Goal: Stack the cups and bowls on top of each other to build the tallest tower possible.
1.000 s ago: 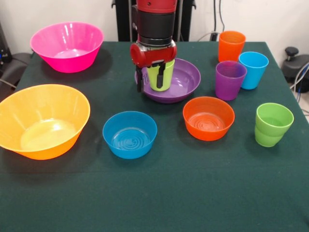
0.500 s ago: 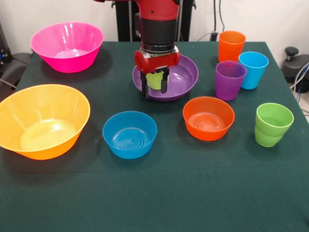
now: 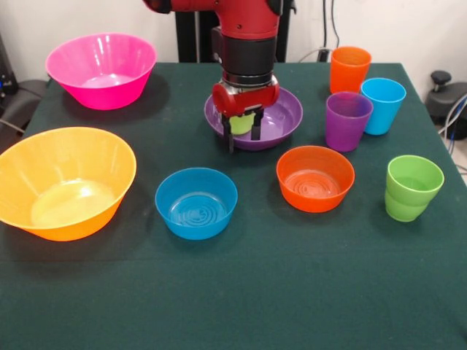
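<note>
My gripper (image 3: 243,134) is open around the lime-yellow cup (image 3: 241,122), low inside the wide purple bowl (image 3: 287,117) at the table's far middle. The arm hides the cup's upper part. The small blue bowl (image 3: 196,202) and small orange bowl (image 3: 315,177) sit in front of it. The pink bowl (image 3: 102,69) is far left, the yellow-orange bowl (image 3: 66,179) near left. The orange cup (image 3: 349,69), light blue cup (image 3: 382,104), purple cup (image 3: 347,120) and green cup (image 3: 413,187) stand upright on the right.
The dark green table (image 3: 241,292) stretches toward the camera in front of the bowls. The cups on the right stand close to the table's right edge.
My gripper has moved to the right and down, deeper into the purple bowl. The other pieces have not moved.
</note>
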`<state>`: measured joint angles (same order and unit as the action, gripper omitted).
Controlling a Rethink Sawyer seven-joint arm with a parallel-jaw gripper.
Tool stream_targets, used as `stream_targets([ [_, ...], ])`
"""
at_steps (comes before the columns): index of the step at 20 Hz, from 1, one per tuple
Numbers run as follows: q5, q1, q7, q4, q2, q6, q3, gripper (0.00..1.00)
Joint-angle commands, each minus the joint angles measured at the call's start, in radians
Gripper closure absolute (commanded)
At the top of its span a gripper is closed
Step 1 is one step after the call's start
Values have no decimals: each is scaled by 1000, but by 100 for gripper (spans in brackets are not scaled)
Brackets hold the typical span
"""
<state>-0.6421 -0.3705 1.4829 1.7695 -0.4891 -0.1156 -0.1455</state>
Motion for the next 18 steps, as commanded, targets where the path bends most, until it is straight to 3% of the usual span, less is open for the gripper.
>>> stream_targets([
  [1,1,32,118,-62,42,34,-36,0],
  [7,-1,42,122,-74,49,41,-23,0],
  [18,76,76,169,-107,41,28,14,0],
])
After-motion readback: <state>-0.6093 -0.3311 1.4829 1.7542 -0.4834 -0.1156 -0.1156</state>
